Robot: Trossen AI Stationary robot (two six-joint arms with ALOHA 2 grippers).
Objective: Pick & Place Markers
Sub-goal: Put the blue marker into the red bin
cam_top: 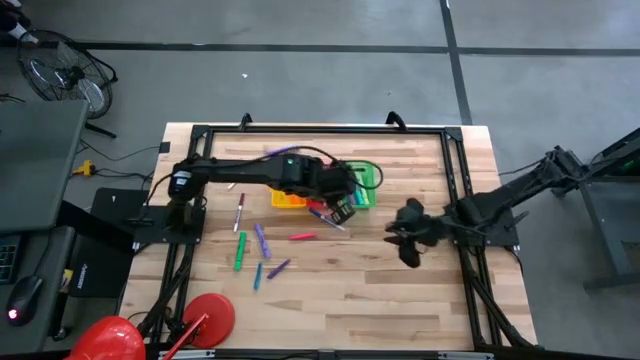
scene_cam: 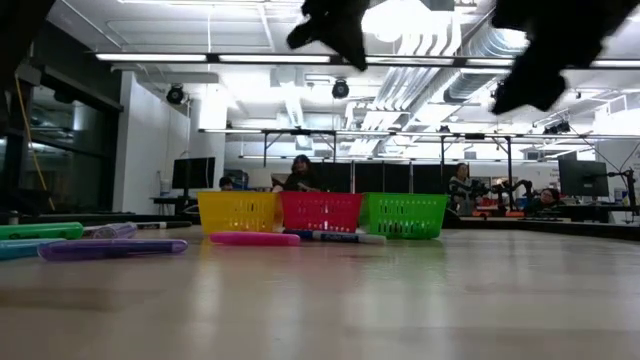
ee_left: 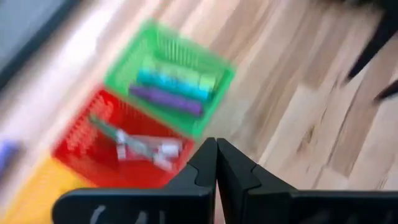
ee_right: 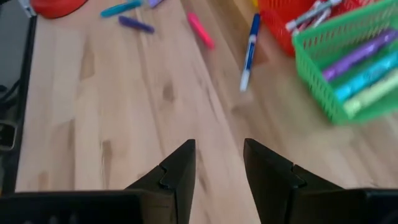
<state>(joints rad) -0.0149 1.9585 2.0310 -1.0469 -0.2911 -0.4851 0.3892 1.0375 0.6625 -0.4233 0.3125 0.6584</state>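
Landmark: the red basket, middle of three mesh baskets on the wooden table, with the yellow basket touching it on one side and the green basket on the other.

Left of the red basket in the high view, loose markers lie scattered on the table: a green marker, a purple marker, a teal marker and another purple one. A pink marker lies just in front of the red basket, and a blue-and-white marker lies beside it.

The left gripper hangs over the red basket, fingers pressed together, empty. The red basket holds a few markers; the green one holds purple, teal and light-green markers.

Right of the baskets, well apart, the right gripper hovers over bare wood, fingers parted, holding nothing.
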